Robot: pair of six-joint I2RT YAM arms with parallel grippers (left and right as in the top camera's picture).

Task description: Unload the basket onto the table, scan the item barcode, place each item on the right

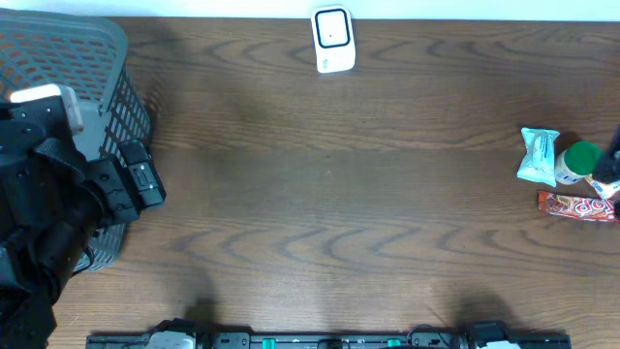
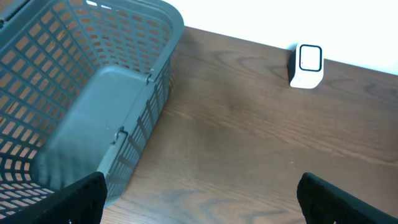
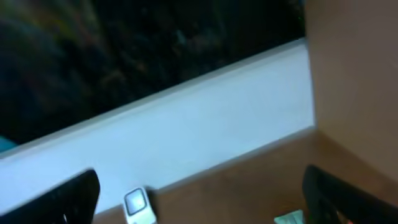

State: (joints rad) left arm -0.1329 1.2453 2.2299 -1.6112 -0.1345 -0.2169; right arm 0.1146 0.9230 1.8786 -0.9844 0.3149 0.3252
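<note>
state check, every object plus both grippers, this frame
basket: upright, nothing visible inside
scanner: standing, nothing in front of it
blue-white packet: lying down, not gripped
green-capped bottle: beside the packet, not gripped
orange-white packet: beside the bottle, not gripped
red snack bar: lying flat, not gripped
left gripper: open, empty
right gripper: open, empty

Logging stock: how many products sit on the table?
4, at the right edge: blue packet, green-capped bottle beside it, orange-white packet by the bottle, red wrapper in front. More may lie off-frame.
</note>
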